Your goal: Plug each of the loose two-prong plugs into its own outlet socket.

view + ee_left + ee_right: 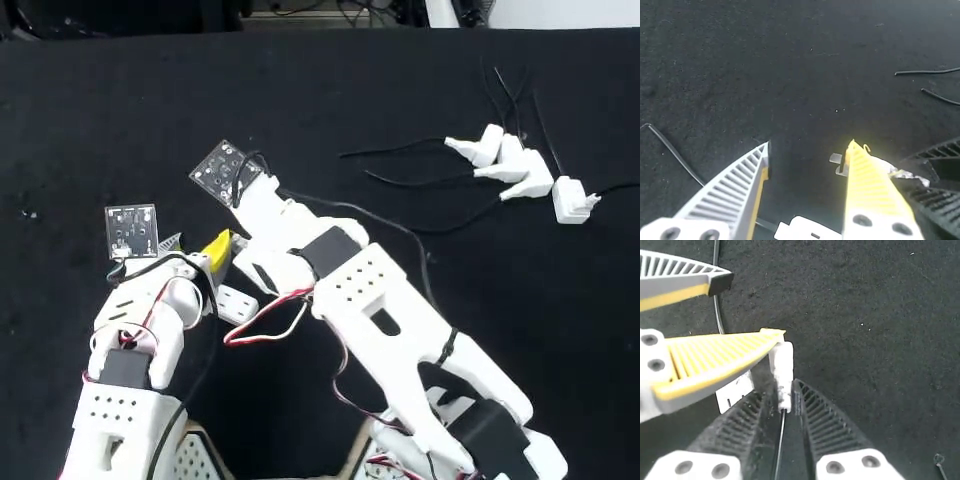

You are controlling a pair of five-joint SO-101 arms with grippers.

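Observation:
My right gripper (781,390) has its black fingers shut on a small white two-prong plug (782,360), whose thin cable trails back between them. My left gripper (809,147) is open, one finger white and one yellow. The yellow fingertip (775,333) touches the plug's far end. In the left wrist view the plug (837,162) peeks out beside the yellow finger. A white flat piece with small slots (735,390) lies just beneath the two grippers; I cannot tell if it is a socket. In the high view both arms meet at the table's left middle, near the yellow finger (218,248).
At the back right lie several white plugs and sockets (510,165) and a white adapter (570,200), with thin black cables (420,180) running leftward. The right arm (370,300) crosses the table's middle. The black mat (120,100) is bare at the far left.

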